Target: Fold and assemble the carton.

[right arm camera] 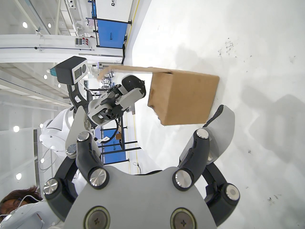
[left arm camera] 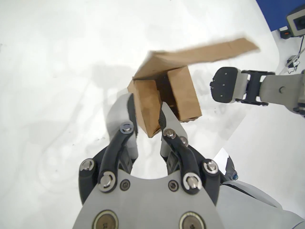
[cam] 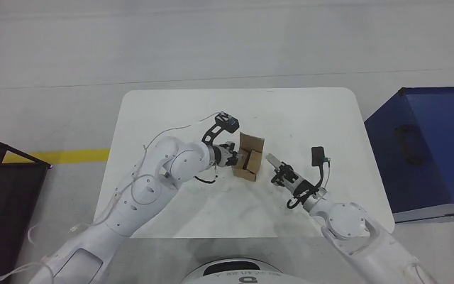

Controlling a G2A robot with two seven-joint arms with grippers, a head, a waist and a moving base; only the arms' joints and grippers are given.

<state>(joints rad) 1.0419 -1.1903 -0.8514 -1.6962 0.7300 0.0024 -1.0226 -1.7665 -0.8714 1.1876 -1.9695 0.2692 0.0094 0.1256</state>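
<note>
A small brown carton stands on the white table near its middle. Its long lid flap sticks up and out, and the inside is open. My left gripper is opening around one side wall of the carton, one finger inside and one outside. It also shows beyond the carton as the left gripper. My right gripper is open just beside the carton's opposite side, not touching it, with one finger pad close to the bottom corner. The right gripper holds nothing.
A blue bin stands off the table's right side. A dark frame sits on the floor at the left. Bare tabletop lies all around the carton, with the table's near edge close to my arms.
</note>
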